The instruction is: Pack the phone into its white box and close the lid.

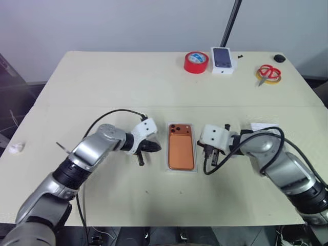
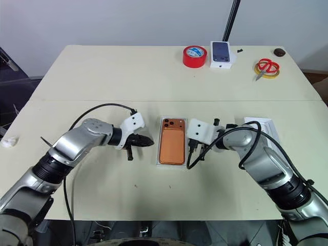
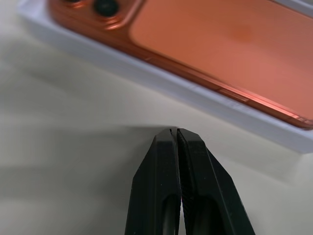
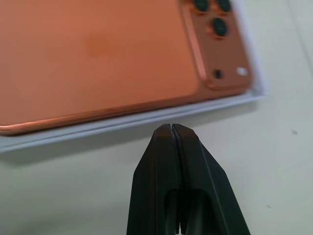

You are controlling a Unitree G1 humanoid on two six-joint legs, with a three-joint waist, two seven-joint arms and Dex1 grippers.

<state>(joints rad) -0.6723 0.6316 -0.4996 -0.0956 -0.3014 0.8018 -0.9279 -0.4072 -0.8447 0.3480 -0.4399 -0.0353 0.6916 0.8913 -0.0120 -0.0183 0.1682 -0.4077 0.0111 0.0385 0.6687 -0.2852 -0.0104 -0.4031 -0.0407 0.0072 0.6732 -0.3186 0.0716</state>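
The copper-orange phone (image 1: 181, 148) lies back up inside the shallow white box (image 1: 182, 170) at the middle of the table, its camera lenses at the far end. My left gripper (image 1: 156, 148) is shut and empty, just left of the box; its tip (image 3: 175, 129) sits a little short of the box wall (image 3: 195, 93). On the other side, my right gripper (image 1: 204, 149) is shut on nothing too, its tip (image 4: 171, 126) close to the box rim (image 4: 122, 122). A white cardboard piece (image 2: 261, 125) lies behind my right forearm, mostly hidden; I cannot tell whether it is the lid.
At the far edge stand a red tape roll (image 1: 196, 62), a small white box with a dark phone picture (image 1: 223, 60), red-handled scissors on a yellow ring (image 1: 268, 74) and a small black knob (image 1: 279, 58). A black pole (image 1: 230, 23) rises behind them.
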